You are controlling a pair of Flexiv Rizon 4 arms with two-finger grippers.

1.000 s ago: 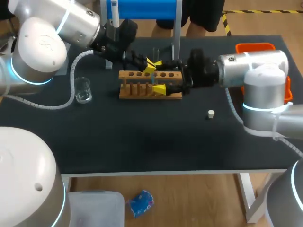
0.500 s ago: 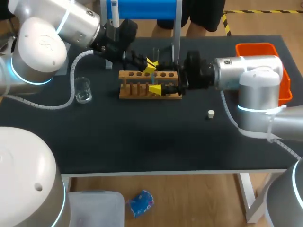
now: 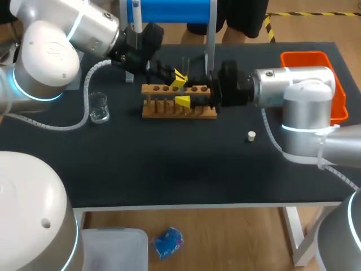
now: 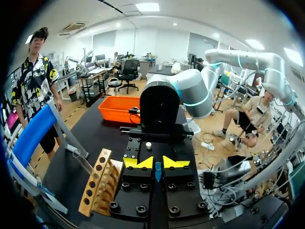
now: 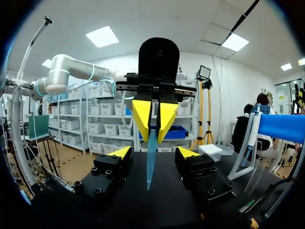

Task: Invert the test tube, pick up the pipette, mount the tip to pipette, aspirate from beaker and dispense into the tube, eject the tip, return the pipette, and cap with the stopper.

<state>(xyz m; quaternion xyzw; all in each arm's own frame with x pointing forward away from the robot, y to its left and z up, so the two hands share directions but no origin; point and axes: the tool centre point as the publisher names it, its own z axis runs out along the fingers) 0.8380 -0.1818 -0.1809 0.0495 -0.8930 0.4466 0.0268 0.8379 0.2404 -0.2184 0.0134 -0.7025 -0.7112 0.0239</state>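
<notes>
Right wrist view, left hand (image 5: 151, 136) grasping blue pipette tip (image 5: 149, 167), right hand (image 5: 153, 151) closing around it.

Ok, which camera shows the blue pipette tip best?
The right wrist view: the pipette tip shows full length, clamped in the left gripper, reaching between the open fingers of the right gripper. The left wrist view shows only its end between that gripper's fingers; the head view barely shows it.

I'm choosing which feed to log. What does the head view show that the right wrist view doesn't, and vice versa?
Only head: the beaker, stopper, wooden rack and orange bin. Only right wrist, clearly: the blue pipette tip pinched in the left claw, hanging between the right claw's open fingers. Both: the two claws, facing each other.
</notes>
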